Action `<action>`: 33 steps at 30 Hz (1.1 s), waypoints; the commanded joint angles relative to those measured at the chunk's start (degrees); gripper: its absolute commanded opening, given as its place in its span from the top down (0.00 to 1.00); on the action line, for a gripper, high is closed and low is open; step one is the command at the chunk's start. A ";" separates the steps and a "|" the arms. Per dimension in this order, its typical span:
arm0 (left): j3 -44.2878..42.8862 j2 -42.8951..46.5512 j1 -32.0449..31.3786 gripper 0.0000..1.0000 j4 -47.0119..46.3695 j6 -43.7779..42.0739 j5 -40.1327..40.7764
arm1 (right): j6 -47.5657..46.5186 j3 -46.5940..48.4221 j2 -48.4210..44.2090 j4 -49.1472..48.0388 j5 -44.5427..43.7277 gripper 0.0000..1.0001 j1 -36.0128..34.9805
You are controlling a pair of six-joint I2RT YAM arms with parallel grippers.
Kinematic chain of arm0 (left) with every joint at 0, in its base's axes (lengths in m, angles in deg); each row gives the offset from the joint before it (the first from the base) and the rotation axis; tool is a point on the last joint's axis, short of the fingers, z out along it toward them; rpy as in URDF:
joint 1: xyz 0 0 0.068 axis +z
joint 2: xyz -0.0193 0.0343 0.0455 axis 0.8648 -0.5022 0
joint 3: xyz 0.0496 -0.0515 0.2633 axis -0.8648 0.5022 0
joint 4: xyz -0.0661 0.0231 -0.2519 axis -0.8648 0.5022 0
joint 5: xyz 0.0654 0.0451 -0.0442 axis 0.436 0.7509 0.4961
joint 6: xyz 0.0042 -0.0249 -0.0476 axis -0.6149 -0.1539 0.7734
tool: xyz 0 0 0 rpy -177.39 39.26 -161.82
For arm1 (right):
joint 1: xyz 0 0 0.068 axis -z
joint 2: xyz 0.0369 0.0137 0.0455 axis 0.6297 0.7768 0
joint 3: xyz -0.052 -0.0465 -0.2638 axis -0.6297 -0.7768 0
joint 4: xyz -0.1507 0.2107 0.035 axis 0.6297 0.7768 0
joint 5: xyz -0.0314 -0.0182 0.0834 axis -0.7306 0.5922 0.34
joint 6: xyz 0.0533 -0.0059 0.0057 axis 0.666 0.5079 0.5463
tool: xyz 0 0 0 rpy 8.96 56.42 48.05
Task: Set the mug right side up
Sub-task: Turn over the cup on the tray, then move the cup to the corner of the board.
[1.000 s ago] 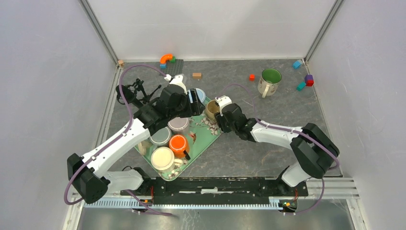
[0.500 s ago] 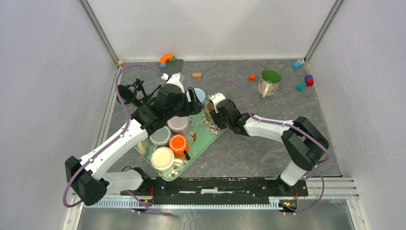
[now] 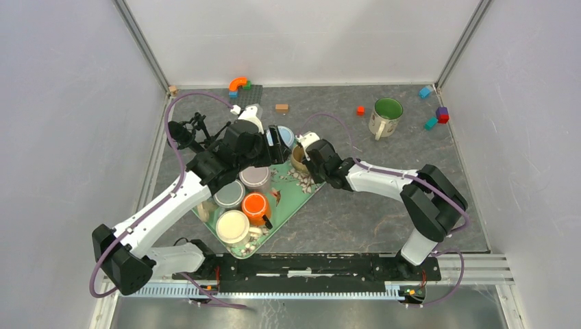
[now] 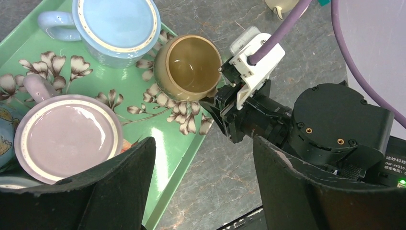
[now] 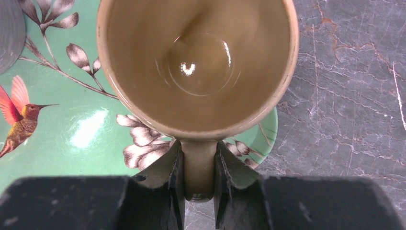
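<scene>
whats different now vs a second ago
The right arm stretched a little farther left toward the tray, and the right gripper closed on the handle of the tan mug. The mug sits about where it was, mouth up. The left gripper stayed open above the tray, and the green mug at the back has not moved.

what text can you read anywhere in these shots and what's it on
"达妙科技": label on a black part of the right arm, left wrist view.
"DM-J4310": line below it, cut off at the frame edge.
Third line there: too small to read.
Tan mug, green tray: no text.
</scene>
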 commanded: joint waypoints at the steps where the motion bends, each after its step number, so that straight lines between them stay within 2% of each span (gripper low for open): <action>1: 0.33 1.78 0.33 0.19 -1.09 -2.92 -0.20 | 0.08 3.73 -3.21 0.11 -1.23 1.00 -0.16; 8: 0.68 2.27 0.30 0.17 -1.66 -3.81 -1.09 | 0.73 4.63 -8.63 1.57 -2.81 1.00 0.19; 17: 1.21 2.12 0.35 0.14 -2.88 -4.43 -3.52 | 2.08 3.30 -15.77 3.36 -5.52 1.00 4.10; 33: -0.99 -1.27 0.35 0.12 -2.65 -9.39 -12.16 | 8.92 -12.67 -30.77 9.46 -12.19 1.00 20.07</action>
